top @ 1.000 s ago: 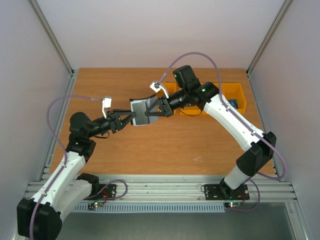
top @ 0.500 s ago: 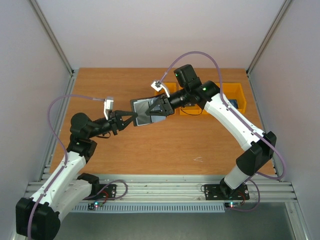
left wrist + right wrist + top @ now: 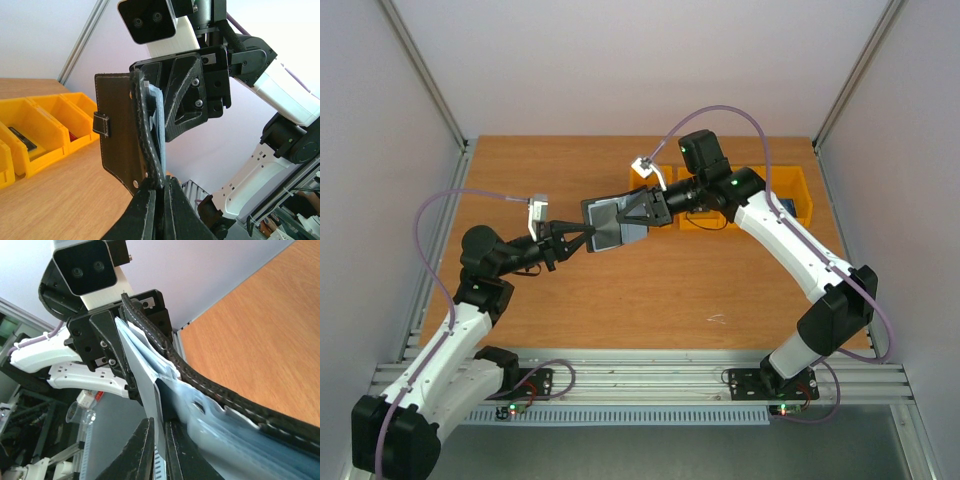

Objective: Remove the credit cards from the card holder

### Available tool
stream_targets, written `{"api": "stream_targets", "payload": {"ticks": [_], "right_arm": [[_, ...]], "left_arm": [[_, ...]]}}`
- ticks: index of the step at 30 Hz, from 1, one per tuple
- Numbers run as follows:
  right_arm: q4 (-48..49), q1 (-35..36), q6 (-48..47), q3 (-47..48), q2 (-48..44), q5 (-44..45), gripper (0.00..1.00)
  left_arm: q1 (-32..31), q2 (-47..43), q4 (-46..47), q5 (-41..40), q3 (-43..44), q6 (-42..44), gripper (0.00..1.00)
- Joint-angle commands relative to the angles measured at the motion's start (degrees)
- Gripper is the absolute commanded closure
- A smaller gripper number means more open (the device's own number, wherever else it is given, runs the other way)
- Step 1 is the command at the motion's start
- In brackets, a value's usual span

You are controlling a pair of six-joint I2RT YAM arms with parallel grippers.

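Note:
The card holder (image 3: 605, 225), a black wallet with grey-blue inner faces, hangs open in the air over the table between both grippers. My left gripper (image 3: 582, 238) is shut on its lower edge; in the left wrist view the fingers (image 3: 145, 210) pinch the stitched black edge of the wallet (image 3: 120, 130). My right gripper (image 3: 628, 215) is shut on a thin pale blue inner leaf of the wallet, beside the black cover (image 3: 225, 400). The right gripper (image 3: 161, 432) meets it from the opposite side.
Yellow plastic bins (image 3: 790, 200) stand at the back right of the wooden table (image 3: 620, 300). In the left wrist view the bins (image 3: 45, 150) hold a dark card (image 3: 22, 140) and something red (image 3: 72, 136). White walls enclose the table.

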Motion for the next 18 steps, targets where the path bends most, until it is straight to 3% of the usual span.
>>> {"api": "stream_targets", "payload": {"ticks": [1,14,18], "right_arm": [[-0.2,0.9,-1.4,-0.7,-1.5,4.6,0.91],[-8.6,1.1,-7.2,1.4,-2.2,11.0,0.92],[-9.3,2.7,-8.1,1.9,-1.8,12.4,0.88]], "left_arm": [[-0.2,-0.8,2.9,0.8,1.0,1.5,1.0],[-0.2,-0.9,3.1,0.7,1.0,1.4,1.0],[-0.2,-0.9,2.9,0.7,1.0,1.4,1.0]]}}
